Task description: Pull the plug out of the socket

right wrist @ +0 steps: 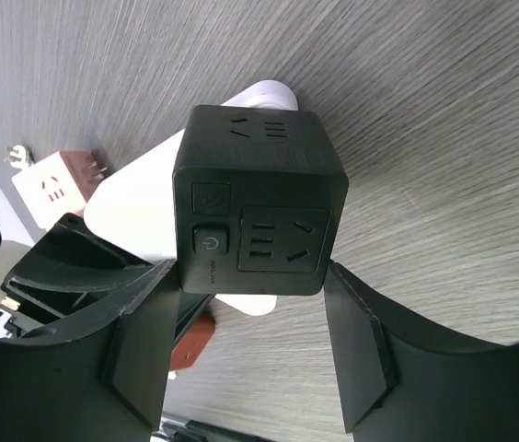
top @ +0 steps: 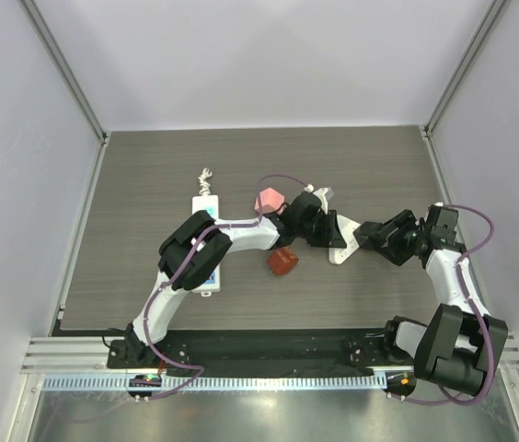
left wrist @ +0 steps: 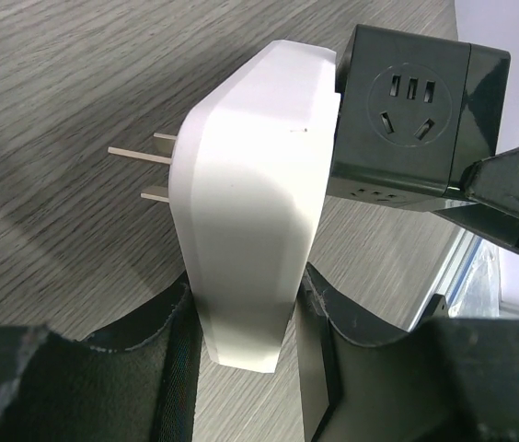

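A white plug body (left wrist: 250, 212) with three flat metal prongs (left wrist: 140, 155) sticking out bare on its left is pressed against a black cube socket (left wrist: 407, 110) on its right. Both are held above the table at mid-right in the top view, the plug (top: 339, 252) left of the cube (top: 371, 236). My left gripper (left wrist: 246, 313) is shut on the lower end of the white plug, one finger on each side. My right gripper (right wrist: 246, 281) is shut on the black cube (right wrist: 259, 212), with the white plug (right wrist: 135, 198) behind it. Where the two parts join is hidden.
A white power strip (top: 206, 247) lies on the table under my left arm, its knotted cord (top: 206, 175) behind it. A pink plug (top: 270, 200) and a red-brown cube adapter (top: 283, 261) lie next to my left gripper. White walls enclose the table.
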{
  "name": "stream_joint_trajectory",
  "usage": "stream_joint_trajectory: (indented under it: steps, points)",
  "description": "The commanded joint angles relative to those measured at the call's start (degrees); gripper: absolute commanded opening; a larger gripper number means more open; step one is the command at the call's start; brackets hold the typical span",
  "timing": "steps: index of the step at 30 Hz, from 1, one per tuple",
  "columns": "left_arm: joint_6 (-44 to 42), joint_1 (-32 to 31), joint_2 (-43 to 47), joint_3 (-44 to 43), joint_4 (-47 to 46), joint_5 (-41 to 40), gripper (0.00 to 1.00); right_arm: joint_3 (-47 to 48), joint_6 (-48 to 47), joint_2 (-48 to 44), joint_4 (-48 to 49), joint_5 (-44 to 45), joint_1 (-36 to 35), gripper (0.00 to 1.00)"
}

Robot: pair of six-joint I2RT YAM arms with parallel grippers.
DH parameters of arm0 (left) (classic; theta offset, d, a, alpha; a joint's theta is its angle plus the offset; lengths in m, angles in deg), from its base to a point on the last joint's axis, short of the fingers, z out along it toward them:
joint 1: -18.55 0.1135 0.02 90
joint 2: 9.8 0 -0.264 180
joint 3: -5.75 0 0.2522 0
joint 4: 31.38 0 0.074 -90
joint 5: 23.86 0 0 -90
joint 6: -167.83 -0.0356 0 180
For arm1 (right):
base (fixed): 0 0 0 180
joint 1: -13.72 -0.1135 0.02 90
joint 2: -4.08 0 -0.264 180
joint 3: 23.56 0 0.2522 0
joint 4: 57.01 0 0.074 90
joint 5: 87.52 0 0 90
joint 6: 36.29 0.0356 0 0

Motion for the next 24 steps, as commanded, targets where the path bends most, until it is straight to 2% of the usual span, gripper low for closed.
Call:
stream_joint_trajectory:
  steps: [1, 4, 6, 9, 14, 16, 19, 22, 23, 24]
  points:
    - [-3.17, 1.75, 0.11, 2.42, 6.25, -7.77, 0.0, 1.28, -1.3, -0.79, 0.56, -2.34, 1.91, 0.01]
    - [-2.82, 1.67, -0.24, 1.37, 6.95, -7.95, 0.0, 1.35, -3.93, -4.74, -0.83, 1.68, 0.25, 0.01]
    - [-2.2, 1.75, -0.68, 0.4, 8.01, -7.86, 0.0, 3.28, -7.6, -9.22, -3.55, 12.55, -5.86, 0.01]
    - [-1.06, 1.67, -1.04, -0.66, 9.68, -8.21, 0.0, 6.01, -8.42, -12.31, -5.67, 20.66, -11.26, 0.01]
    - [-0.97, 1.58, -1.12, -0.75, 10.65, -8.39, 0.0, 6.98, -8.07, -10.99, -5.85, 20.69, -12.24, 0.01]
    - [-0.8, 1.58, -0.42, 0.04, 10.3, -8.39, 0.0, 6.37, -6.58, -9.85, -4.63, 15.08, -10.84, 0.01]
    - [-0.97, 1.58, -0.07, 0.75, 10.03, -8.04, 0.0, 5.05, -5.43, -8.8, -3.22, 7.08, -4.95, 0.01]
    - [-1.14, 1.49, 0.19, 1.54, 8.45, -6.2, 0.0, 4.44, -6.57, -9.23, -3.13, 6.28, -3.19, 0.01]
    - [-1.14, 1.49, 0.19, 1.62, 8.45, -5.75, 0.0, 4.26, -6.92, -8.88, -2.95, 5.22, -3.1, 0.02]
    - [-1.06, 1.58, 0.11, 1.45, 8.45, -5.23, 0.0, 4.0, -7.01, -8.1, -2.77, 4.34, -3.01, 0.11]
